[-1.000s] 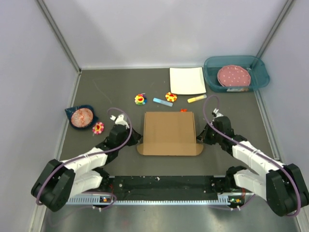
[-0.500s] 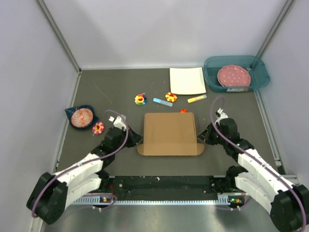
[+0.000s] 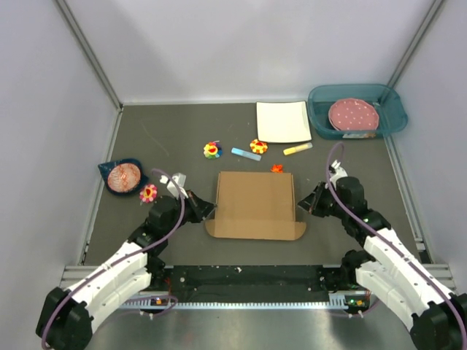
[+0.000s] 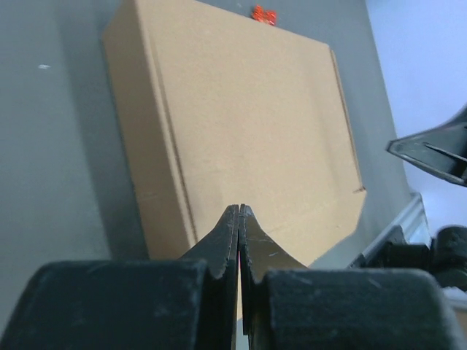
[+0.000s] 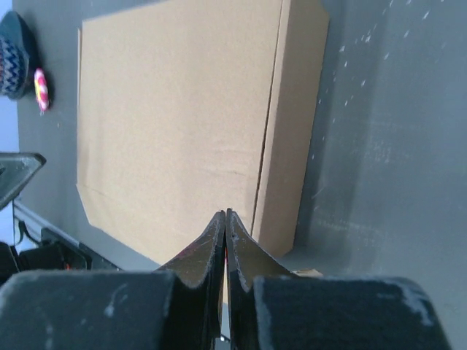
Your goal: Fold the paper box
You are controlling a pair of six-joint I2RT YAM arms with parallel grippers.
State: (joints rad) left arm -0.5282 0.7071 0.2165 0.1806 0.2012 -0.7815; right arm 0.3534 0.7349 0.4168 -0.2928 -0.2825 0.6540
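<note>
My left fingers (image 4: pixel 238 219) and right fingers (image 5: pixel 225 222) are pressed together, empty, flanking the box (image 3: pixel 255 203) mid-frame. I'd push both sides inward evenly, keeping it square.

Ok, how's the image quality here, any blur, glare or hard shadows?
Top view: evenly lit and sharp, the box casts only a faint shadow. Left wrist view: the shut left gripper looks dark and soft up close, the box beyond it clear. Right wrist view: same for the right gripper; no glare.

No text, label, brand, number or sign can be read anywhere
</note>
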